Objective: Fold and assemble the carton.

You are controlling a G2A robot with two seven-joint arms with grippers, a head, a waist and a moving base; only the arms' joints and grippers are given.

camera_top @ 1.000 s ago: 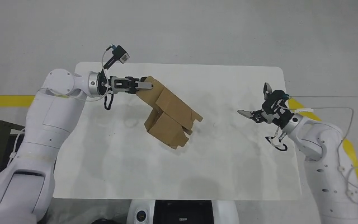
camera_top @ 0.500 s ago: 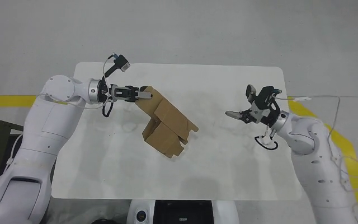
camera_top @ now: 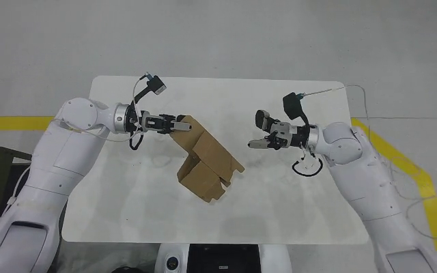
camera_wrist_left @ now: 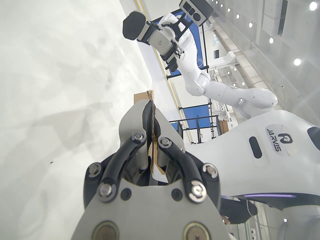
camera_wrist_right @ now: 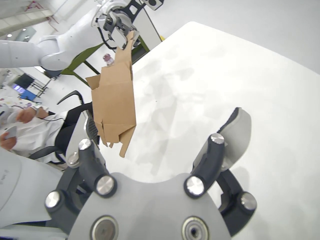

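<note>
A brown cardboard carton (camera_top: 205,157), flattened and partly unfolded, hangs above the white table (camera_top: 293,205) near its middle. My left gripper (camera_top: 181,125) is shut on the carton's upper flap; in the left wrist view the cardboard edge (camera_wrist_left: 150,126) is pinched between its fingers. From the right wrist view the carton (camera_wrist_right: 113,103) hangs broad side on from the left gripper (camera_wrist_right: 126,39), loose flaps at its lower end. My right gripper (camera_top: 258,131) is open, just to the right of the carton and apart from it, nothing between its fingers (camera_wrist_right: 237,126).
A black cable loop (camera_top: 305,168) hangs by the right arm over the table. A seated person in a white coat (camera_wrist_right: 37,126) shows beyond the table's edge. The table's right and front parts are bare.
My right gripper has swung left across the table, from near the right edge to close beside the carton. The left gripper shifted the carton slightly right and down.
</note>
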